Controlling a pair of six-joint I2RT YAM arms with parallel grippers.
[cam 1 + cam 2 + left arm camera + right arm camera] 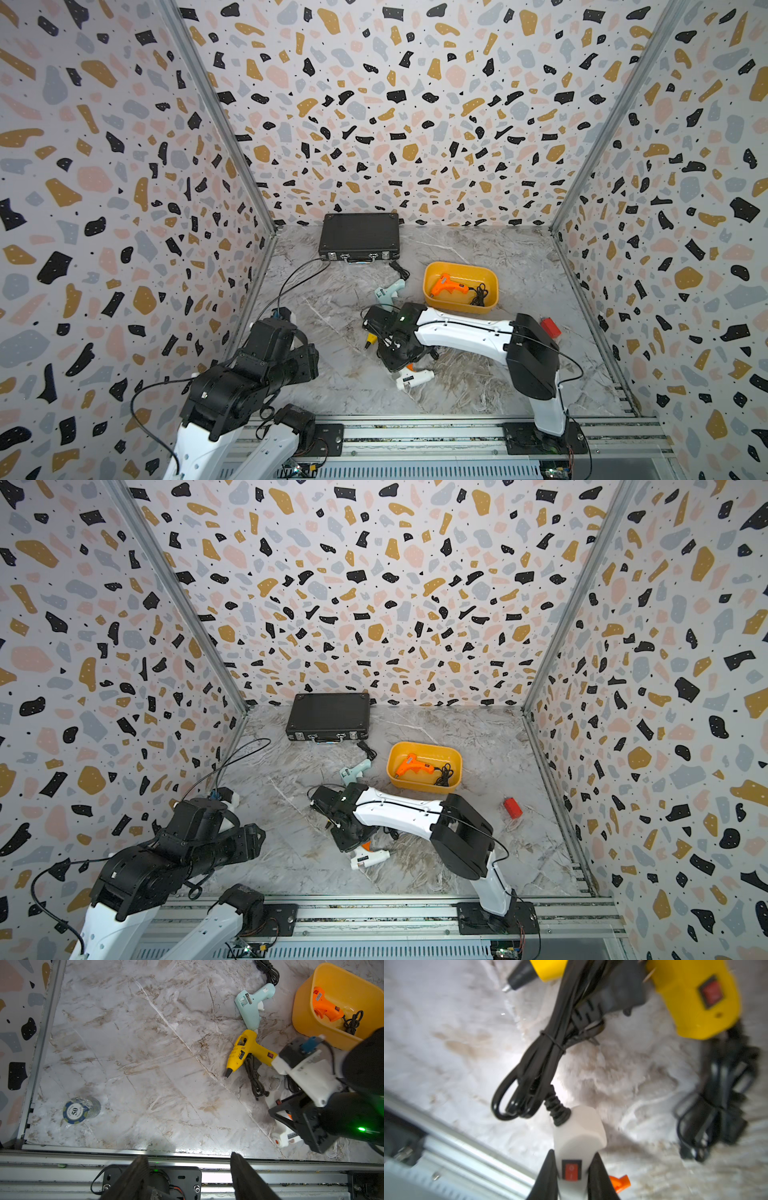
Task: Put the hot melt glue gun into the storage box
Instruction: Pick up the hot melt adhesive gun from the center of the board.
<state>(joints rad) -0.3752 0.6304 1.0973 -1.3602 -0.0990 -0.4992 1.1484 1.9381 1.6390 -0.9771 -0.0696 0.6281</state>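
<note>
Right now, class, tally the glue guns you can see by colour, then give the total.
Orange glue gun: 1
Pale blue glue gun: 1
Yellow glue gun: 1
White glue gun: 1
Total: 4

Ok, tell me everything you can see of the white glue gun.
The white glue gun is smooth white plastic, with a red rocker switch on the handle, an orange trigger and a ribbed black cord leaving the handle's end. It appears to be held just above the marble table. The right gripper is shut on its handle, a finger each side of the switch.
</note>
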